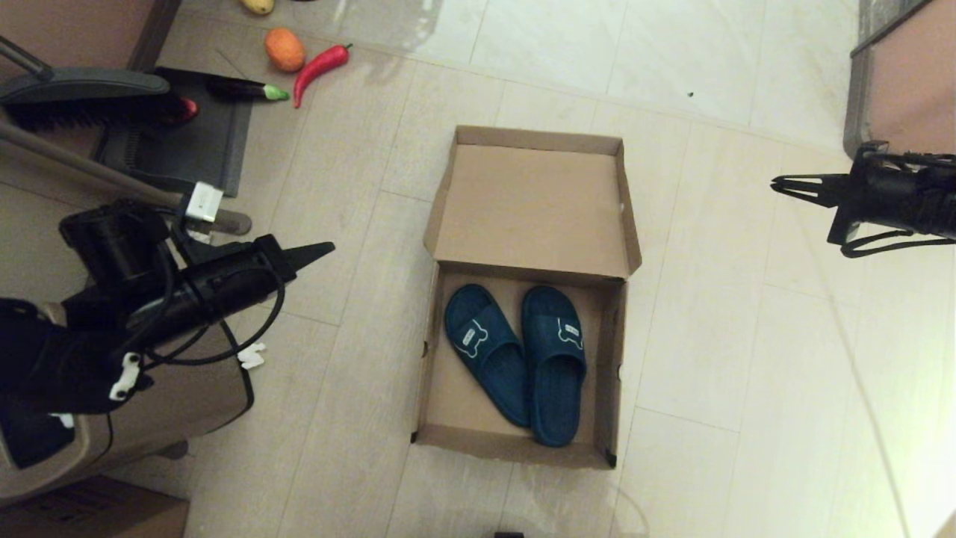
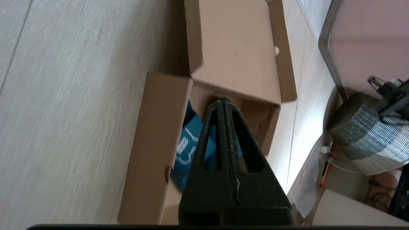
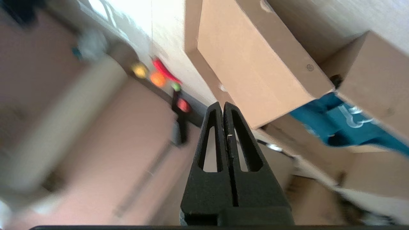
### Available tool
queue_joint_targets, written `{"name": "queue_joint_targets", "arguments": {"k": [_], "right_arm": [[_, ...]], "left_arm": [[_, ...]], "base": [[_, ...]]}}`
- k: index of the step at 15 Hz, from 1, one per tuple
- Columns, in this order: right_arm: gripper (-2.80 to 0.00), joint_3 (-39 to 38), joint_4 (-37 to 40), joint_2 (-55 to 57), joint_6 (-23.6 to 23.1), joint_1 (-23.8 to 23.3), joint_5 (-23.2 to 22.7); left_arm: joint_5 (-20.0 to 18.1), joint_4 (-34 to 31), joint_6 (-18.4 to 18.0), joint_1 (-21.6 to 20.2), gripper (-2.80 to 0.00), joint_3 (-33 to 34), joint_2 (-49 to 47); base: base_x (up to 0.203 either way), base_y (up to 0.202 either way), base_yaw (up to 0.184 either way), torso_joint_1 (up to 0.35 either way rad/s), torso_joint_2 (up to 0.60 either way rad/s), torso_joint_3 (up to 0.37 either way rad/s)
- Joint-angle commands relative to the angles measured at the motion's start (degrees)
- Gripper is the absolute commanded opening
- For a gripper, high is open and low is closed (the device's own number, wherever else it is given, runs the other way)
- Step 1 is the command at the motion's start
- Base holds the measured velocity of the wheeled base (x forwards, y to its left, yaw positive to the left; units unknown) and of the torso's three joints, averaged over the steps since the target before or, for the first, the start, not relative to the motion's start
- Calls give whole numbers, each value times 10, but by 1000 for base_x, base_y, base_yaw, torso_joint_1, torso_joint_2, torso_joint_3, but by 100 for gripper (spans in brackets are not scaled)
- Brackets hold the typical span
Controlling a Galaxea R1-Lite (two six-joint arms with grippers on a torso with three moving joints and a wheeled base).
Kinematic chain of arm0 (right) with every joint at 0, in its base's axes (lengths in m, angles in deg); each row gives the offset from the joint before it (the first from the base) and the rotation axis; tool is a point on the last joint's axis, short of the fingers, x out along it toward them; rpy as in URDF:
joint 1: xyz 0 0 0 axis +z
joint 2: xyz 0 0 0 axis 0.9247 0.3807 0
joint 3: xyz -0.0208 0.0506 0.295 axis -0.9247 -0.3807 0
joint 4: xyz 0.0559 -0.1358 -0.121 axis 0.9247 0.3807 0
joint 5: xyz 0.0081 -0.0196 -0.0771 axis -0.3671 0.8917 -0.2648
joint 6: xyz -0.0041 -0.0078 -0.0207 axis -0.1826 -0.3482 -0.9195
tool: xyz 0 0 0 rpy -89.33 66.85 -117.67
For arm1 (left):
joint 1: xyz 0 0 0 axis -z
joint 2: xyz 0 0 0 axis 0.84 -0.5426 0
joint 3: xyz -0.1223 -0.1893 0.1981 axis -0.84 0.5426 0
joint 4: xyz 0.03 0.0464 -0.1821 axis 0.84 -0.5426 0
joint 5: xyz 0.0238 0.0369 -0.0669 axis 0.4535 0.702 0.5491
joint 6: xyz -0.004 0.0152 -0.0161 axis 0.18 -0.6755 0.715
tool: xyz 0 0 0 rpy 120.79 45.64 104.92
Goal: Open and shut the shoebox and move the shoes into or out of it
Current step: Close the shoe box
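Observation:
The plain brown shoebox (image 1: 437, 351) sits on the floor in the middle, its hinged lid (image 1: 534, 205) folded back flat on the far side. Two teal-blue slippers (image 1: 485, 351) (image 1: 554, 362) lie side by side inside, toes towards the lid; one slipper (image 2: 187, 143) shows past the box wall (image 2: 153, 143) in the left wrist view, and the slippers (image 3: 345, 126) show in the right wrist view. My left gripper (image 1: 328, 246) hangs shut and empty, left of the box. My right gripper (image 1: 777, 183) hangs shut and empty, well right of the lid.
A brush (image 1: 82, 93) on a dark mat (image 1: 202, 142), an orange (image 1: 284, 49), a red chilli (image 1: 320, 67) and an aubergine (image 1: 246, 90) lie at the far left. A darker cardboard box (image 1: 89, 515) stands at the near left. Furniture (image 1: 900, 82) stands at the far right.

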Motion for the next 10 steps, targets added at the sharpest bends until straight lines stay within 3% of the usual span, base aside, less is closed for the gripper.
{"name": "queue_joint_targets", "arguments": {"k": [1, 3, 5, 8, 9, 10], "right_arm": [[-280, -12, -4, 10, -41, 19, -22], [-280, -11, -3, 29, -160, 34, -47], [-280, 6, 34, 59, -281, 63, -39], [-280, 19, 115, 93, -517, 102, 79], [-280, 30, 123, 115, -550, 113, 114], [-280, 67, 126, 140, -552, 120, 139]], "left_arm": [[2, -18, 11, 6, -280, -73, -60], [5, -43, 15, 7, -280, -159, -105], [6, -67, 16, 13, -280, -239, -160], [6, -114, 17, 21, -280, -299, -199], [6, -117, 17, 21, -280, -314, -205], [6, -118, 17, 22, -280, -337, -226]], "base": [[0, 0, 0, 0, 0, 0], [0, 0, 0, 0, 0, 0], [0, 0, 0, 0, 0, 0], [0, 0, 0, 0, 0, 0], [0, 0, 0, 0, 0, 0], [0, 0, 0, 0, 0, 0]]}}
